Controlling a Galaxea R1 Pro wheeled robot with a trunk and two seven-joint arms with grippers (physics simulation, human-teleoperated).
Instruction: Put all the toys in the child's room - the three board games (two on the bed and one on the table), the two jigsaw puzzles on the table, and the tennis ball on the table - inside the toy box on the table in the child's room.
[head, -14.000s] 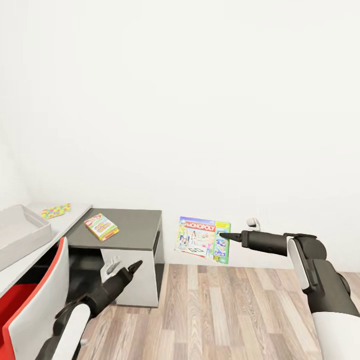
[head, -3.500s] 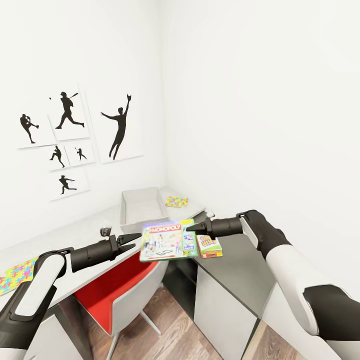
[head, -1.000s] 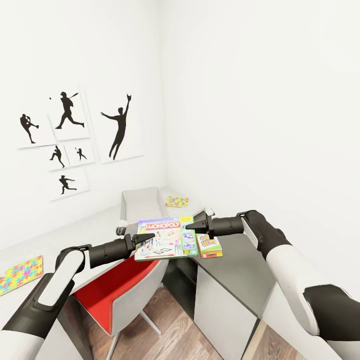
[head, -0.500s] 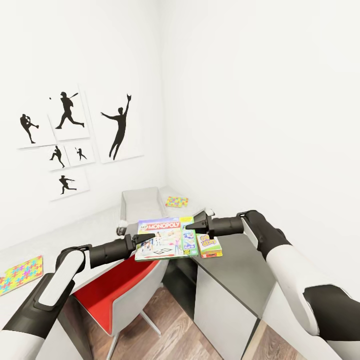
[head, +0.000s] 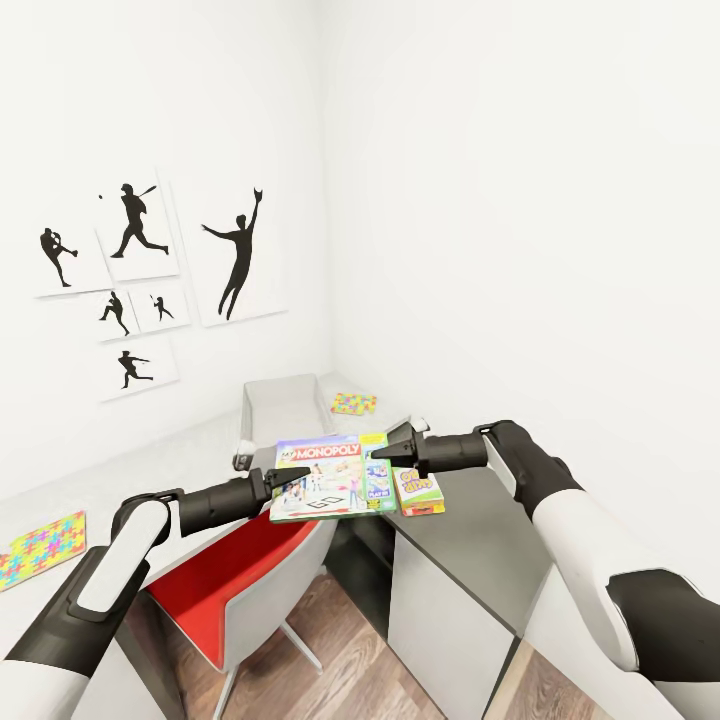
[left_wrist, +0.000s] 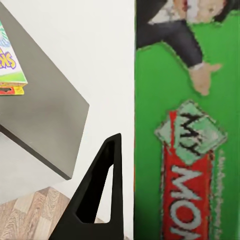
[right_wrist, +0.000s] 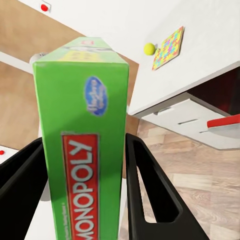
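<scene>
Closest in, the Monopoly box (head: 322, 479) is held flat in mid-air above the red chair (head: 235, 580), not yet over the toy box. The right tool (head: 385, 458) is clenched on its green edge; in the right wrist view the box (right_wrist: 82, 150) is sandwiched snugly between the two fingers. The left tool (head: 292, 474) is parked at the box's other edge, and whether it's actually gripping can't be told: one black finger (left_wrist: 97, 192) is seen just beside the green side of the box (left_wrist: 187, 125), not clearly touching.

Just past that, the small game box (head: 419, 492) with the red edge is lying on the lower dark grey cabinet (head: 480, 520), untouched.

Further back on the pale counter (head: 150, 470), the toy box (head: 283, 403) looks empty as far as can be seen, so nothing seems to be put away yet. One jigsaw puzzle (head: 352, 404) is lying just beside it toward the corner, the other puzzle (head: 38, 547) is way off at the near left end of the counter. The tennis ball (right_wrist: 149, 48) is picked up by the right wrist camera, sitting next to a puzzle (right_wrist: 168, 47).

So roughly: one game in hand, everything else still to go, and a third game isn't accounted for here.
</scene>
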